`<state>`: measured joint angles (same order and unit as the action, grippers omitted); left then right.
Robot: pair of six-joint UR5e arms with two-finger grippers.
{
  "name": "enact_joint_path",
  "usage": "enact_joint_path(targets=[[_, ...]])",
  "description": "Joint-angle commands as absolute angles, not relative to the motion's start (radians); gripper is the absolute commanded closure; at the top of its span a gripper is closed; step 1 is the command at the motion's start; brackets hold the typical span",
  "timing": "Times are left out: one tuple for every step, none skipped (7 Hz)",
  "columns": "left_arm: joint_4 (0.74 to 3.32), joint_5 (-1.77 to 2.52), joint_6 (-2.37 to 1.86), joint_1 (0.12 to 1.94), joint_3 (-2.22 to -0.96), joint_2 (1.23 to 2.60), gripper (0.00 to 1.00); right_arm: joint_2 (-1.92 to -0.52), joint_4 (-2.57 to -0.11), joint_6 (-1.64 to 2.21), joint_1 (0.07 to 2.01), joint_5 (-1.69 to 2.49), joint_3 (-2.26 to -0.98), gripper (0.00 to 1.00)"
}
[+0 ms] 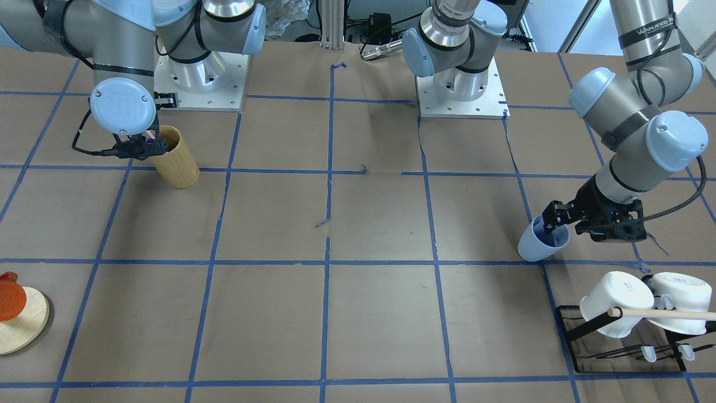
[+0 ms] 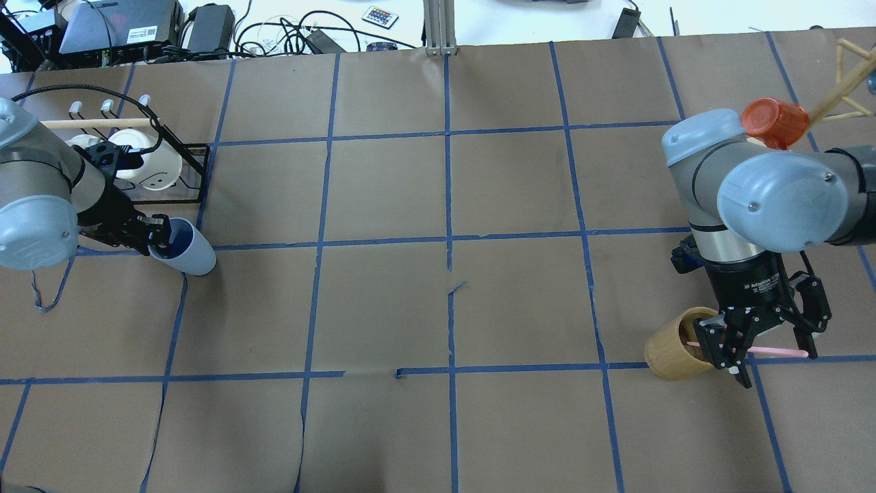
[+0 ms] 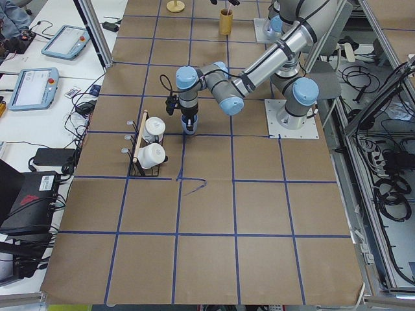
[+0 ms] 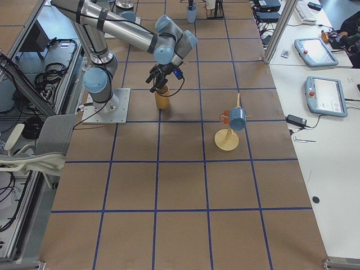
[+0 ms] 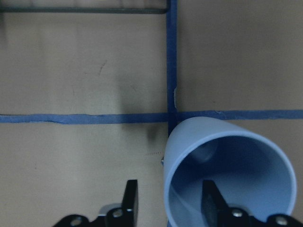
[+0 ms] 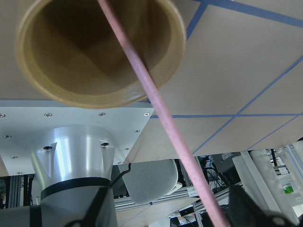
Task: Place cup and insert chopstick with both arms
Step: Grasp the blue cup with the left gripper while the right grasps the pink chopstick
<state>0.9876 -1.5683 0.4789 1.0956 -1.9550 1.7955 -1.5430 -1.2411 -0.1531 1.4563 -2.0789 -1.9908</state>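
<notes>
The light-blue cup is at a blue tape crossing beside the mug rack; it also shows in the overhead view and the left wrist view. My left gripper is open and straddles the cup's rim, one finger inside and one outside, with gaps to the wall. A pale-pink chopstick leans out of the tan bamboo cylinder. My right gripper is open just above the cylinder, and the chopstick runs between its spread fingers.
A black wire rack holds two white mugs and a wooden dowel, close to the cup. A wooden stand with an orange cup is at the table's edge on my right side. Both arm bases sit at the table's rear.
</notes>
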Motion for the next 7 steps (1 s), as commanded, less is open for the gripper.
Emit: enact_joint_path(targets=[[0.985,-1.548,0.477,1.103,-1.957,1.798,1.00,-1.543,-1.239,-0.143,1.456,-2.082,-1.994,0.33],[0.986,-1.549,0.466,1.120,-1.956,1.787,1.00,-1.543,-1.238,-0.141,1.456,-2.077,-1.996,0.46],[0.998,-1.548,0.422,1.156,-1.950,1.764,1.00,-1.542,-1.236,-0.135,1.456,-2.077,-1.996,0.48],[1.008,-1.561,0.331,1.264,-1.947,1.722,1.00,-1.542,-1.236,-0.130,1.456,-2.075,-1.999,0.48],[1.056,-1.566,0.228,1.363,-1.931,1.683,1.00,-1.542,-1.236,-0.130,1.456,-2.074,-2.002,0.48],[1.092,-1.540,0.034,1.447,-1.930,1.674,1.00,-1.542,-1.236,-0.127,1.456,-2.069,-2.002,0.51],[1.080,-1.523,-0.136,1.574,-1.912,1.689,1.00,-1.543,-1.238,-0.123,1.456,-2.069,-2.000,0.61]])
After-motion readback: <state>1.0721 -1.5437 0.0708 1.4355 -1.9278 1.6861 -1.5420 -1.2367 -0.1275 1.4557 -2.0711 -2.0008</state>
